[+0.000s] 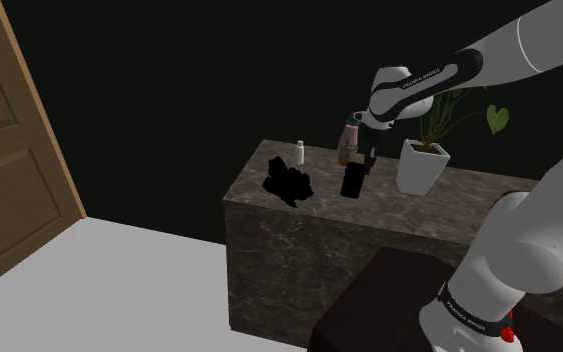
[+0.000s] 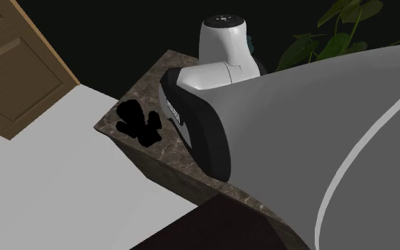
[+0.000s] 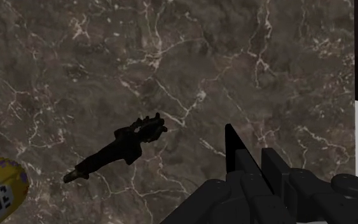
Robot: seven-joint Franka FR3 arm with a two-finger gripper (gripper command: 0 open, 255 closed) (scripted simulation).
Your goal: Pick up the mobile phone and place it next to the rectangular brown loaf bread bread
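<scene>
While it hangs upright over the marble counter (image 1: 269, 215), mobile phone (image 1: 350, 181) pinched between the black gripper's (image 1: 361, 164) fingers, black lumpy thing (image 1: 287, 181) near on the shoulder view's left, pinkish bottle (image 1: 348, 140) behind, white plant pot (image 1: 421, 168) close by.

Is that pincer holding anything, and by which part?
Yes: the pincer clasps the black mobile phone by its upper end; it hangs upright over the counter.
</scene>
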